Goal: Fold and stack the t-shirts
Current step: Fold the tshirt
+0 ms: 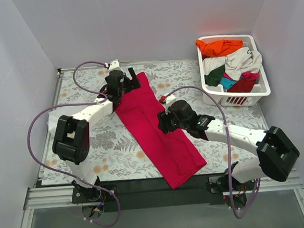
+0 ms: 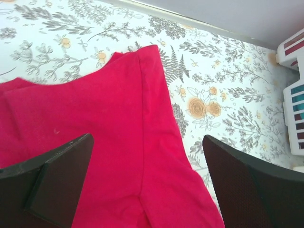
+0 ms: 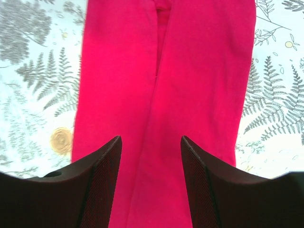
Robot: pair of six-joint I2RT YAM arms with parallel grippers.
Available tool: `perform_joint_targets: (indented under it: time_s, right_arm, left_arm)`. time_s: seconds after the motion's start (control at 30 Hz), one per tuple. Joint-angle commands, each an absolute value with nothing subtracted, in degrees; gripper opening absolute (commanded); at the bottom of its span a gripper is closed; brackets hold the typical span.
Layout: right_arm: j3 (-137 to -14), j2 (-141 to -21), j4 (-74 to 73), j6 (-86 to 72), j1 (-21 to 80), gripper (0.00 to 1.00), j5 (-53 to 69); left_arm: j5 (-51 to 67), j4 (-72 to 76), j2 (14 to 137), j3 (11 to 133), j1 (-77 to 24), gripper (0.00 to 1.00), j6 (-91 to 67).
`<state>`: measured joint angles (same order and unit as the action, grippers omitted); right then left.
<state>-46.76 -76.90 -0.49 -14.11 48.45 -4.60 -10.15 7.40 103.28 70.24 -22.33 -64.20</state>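
A crimson-pink t-shirt [image 1: 158,134] lies on the table as a long narrow strip, running diagonally from the far left toward the near edge. My left gripper [image 1: 130,84] hovers over its far end, jaws wide open, with the cloth [image 2: 118,133] under them and nothing held [image 2: 147,138]. My right gripper [image 1: 163,122] stands over the strip's middle. Its jaws are open, and between them only the flat cloth [image 3: 190,71] shows, not pinched [image 3: 150,137]. Other t-shirts fill the basket: orange [image 1: 218,48], white [image 1: 242,60], green [image 1: 214,77] and teal [image 1: 227,81].
A white slotted basket [image 1: 262,88] stands at the back right corner; its side shows in the left wrist view [image 2: 297,95]. The floral tablecloth [image 1: 107,143] covers the table, with white walls on three sides. Purple cables loop from both arms.
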Motion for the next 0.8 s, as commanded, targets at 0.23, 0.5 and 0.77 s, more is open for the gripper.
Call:
perform_joint_targets:
  time_s: [0.23,0.5,0.77]
  right_arm:
    - [-52.99,-89.03,2.20,-7.30,47.64,0.47,-9.31]
    - [-50.89,-92.19,4.13,-7.38,46.58,0.47,-9.06]
    - [-47.38,-95.27,4.66,-10.19,45.70,0.47,-6.60]
  left_arm:
    - [-10.64,2.99,99.40,57.48,-21.09,0.92,-67.67]
    - [-10.46,3.34,105.64,60.11,-20.92,0.92,-67.24]
    - [-9.58,3.34,113.46,65.38,-20.92,0.92,-65.92]
